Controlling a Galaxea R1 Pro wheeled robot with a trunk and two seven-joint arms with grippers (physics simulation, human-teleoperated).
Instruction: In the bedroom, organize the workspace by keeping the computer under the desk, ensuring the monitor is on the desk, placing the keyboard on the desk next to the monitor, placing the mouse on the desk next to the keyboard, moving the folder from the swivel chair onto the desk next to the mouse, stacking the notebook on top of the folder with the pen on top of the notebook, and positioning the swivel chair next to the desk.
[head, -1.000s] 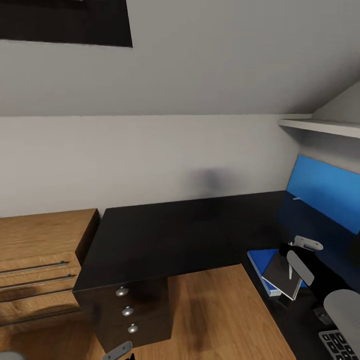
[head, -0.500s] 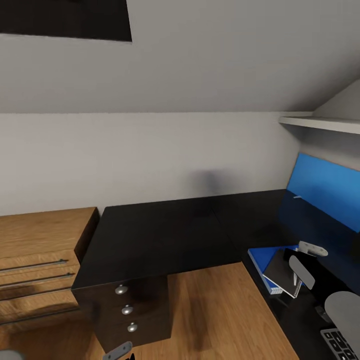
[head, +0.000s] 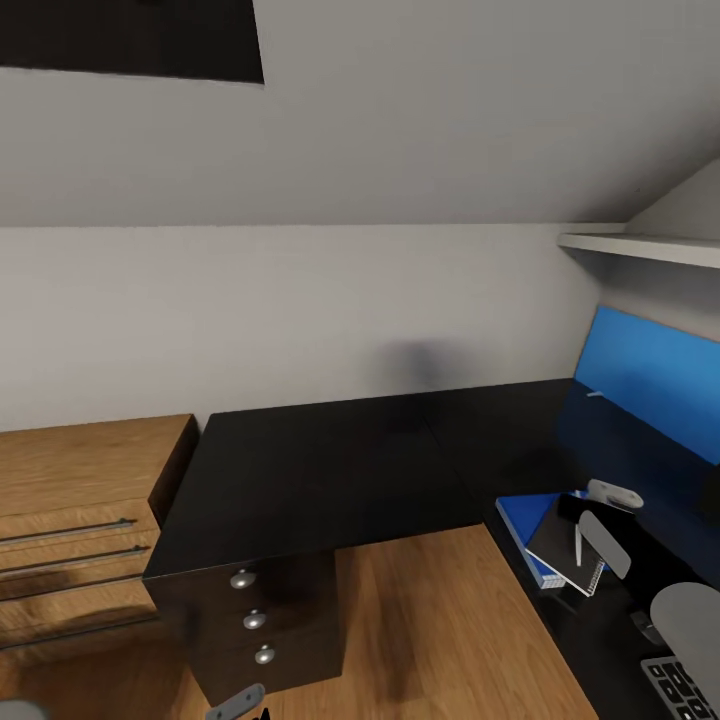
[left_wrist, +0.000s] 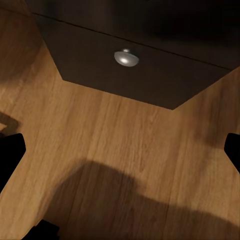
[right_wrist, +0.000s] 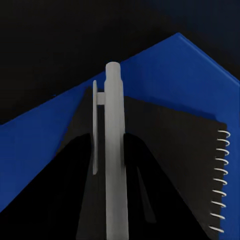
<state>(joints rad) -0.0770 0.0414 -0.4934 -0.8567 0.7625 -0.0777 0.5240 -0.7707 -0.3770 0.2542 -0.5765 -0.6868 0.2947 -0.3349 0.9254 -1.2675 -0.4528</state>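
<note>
Right gripper (head: 590, 520) hung over the near right wing of the counter (head: 320, 480), its fingers clamped on the pen (right_wrist: 114, 165), which in the right wrist view ran straight out between them, clip toward the folder. Below the pen lay the notebook (head: 562, 545), dark-covered with a wire spiral along one edge, resting on the blue folder (head: 522, 520), which lay flat on the counter with its corner jutting past the notebook; whether the pen tip touched the notebook could not be told. A strip of keyboard (head: 680, 690) showed on the counter nearer than the folder. Left gripper (left_wrist: 120, 165) hung low over the wooden floor (left_wrist: 125, 140) just in front of the counter's drawer pedestal (head: 255, 625), facing a round silver knob (left_wrist: 126, 58), its fingers spread wide with nothing between them. A light-wood chest (head: 70, 520) stood beside the counter's far-left end.
</note>
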